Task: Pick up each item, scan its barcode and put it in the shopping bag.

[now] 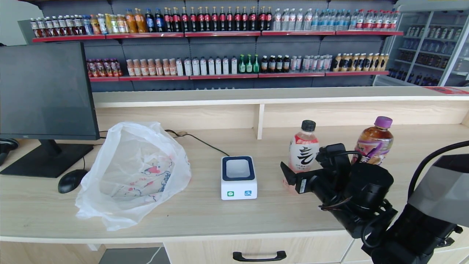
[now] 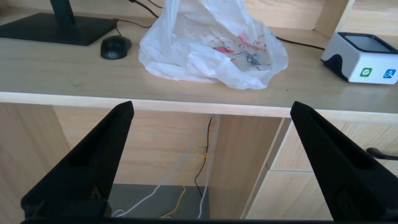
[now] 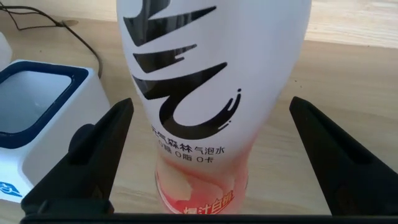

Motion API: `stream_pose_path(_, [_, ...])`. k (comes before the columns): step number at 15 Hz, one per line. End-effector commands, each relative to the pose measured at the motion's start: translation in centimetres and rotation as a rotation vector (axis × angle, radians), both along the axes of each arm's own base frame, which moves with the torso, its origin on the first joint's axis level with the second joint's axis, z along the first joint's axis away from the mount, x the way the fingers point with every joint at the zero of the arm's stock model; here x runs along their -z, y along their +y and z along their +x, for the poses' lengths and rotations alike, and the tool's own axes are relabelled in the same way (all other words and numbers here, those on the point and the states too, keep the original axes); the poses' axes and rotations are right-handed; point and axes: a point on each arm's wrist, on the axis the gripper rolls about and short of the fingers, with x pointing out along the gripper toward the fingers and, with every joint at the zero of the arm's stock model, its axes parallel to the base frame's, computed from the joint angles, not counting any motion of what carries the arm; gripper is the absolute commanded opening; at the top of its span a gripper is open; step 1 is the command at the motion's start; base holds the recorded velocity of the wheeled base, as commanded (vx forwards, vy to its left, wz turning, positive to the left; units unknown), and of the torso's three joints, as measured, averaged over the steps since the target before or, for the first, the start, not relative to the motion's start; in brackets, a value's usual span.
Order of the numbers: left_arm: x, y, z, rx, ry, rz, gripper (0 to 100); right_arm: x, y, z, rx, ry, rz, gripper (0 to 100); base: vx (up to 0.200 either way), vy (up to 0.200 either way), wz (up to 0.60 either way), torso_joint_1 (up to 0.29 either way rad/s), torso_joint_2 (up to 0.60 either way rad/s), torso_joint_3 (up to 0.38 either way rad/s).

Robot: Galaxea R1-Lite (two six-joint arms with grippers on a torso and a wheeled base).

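White bottle (image 1: 303, 150): upright, 3 o'clock of scanner (image 1: 238, 177); right gripper (image 3: 211, 109) fingers wide, flanking it; left gripper (image 2: 211, 112) fingers wide.

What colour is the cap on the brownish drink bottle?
Purple cap on the brownish drink bottle; the head view shows it best.

Black strokes mark the white-pink bottle (image 1: 303, 154); the amber bottle (image 1: 373, 143) wears purple.

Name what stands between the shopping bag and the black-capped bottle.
The white scanner stands on the counter between the shopping bag and the black-capped bottle, touching neither, as the head view shows.
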Motion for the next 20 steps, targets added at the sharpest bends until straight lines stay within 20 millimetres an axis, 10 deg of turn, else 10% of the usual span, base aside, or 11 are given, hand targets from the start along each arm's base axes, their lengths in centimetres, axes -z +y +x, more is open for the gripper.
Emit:
stream_pose_path(1, [0.0, 0.0, 0.0, -0.001, -0.001, -0.001, 100, 0.1, -0.3, 0.3, 0.013, 0.000, -0.006, 100, 0.000, 0.000, 0.00, 0.000, 0.00, 0.000])
stream_pose_path(16, [0.0, 0.0, 0.0, 0.000, -0.001, -0.001, 100, 0.1, 0.0, 2.4, 0.033, -0.039, 0.017, 100, 0.000, 0.000, 0.00, 0.000, 0.00, 0.000])
stream_pose_path(17, [0.0, 0.0, 0.0, -0.001, -0.001, -0.001, 100, 0.2, 0.0, 2.4, 0.033, -0.035, 0.014, 0, 0.000, 0.000, 0.00, 0.000, 0.00, 0.000])
stream_pose_path(20, [0.0, 0.0, 0.0, -0.001, -0.001, 0.000, 100, 0.1, 0.1, 2.5, 0.029, -0.041, 0.021, 0, 0.000, 0.000, 0.00, 0.000, 0.00, 0.000])
